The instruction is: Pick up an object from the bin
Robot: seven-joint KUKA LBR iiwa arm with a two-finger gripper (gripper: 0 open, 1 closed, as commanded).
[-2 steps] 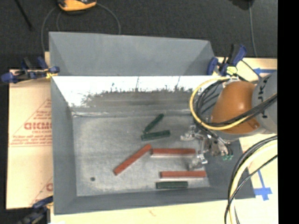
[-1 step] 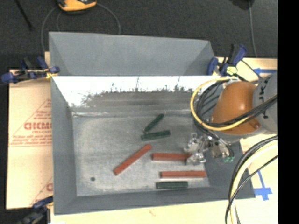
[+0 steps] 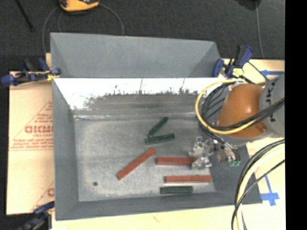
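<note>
On a light tan board, the grey metal bin (image 3: pixel 64 152) holds six flat bars. Two dark green bars (image 3: pixel 160 138) meet in a V near the centre, left of them lies a slanted red-brown bar (image 3: pixel 135 164), and a lower red-brown bar (image 3: pixel 187 178) and a single dark green bar (image 3: pixel 176 189) lie by the near wall. The gripper (image 3: pixel 201 158) sits at the right end of a level red-brown bar (image 3: pixel 172 161); whether it is open or closed cannot be told.

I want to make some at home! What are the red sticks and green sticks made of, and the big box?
The red sticks look like painted wood or plastic: flat, straight-edged, dull, even colour; I can't tell which. The green sticks look the same, just darker. The box looks like grey metal, matte, with scuffed speckles on its floor.
</note>
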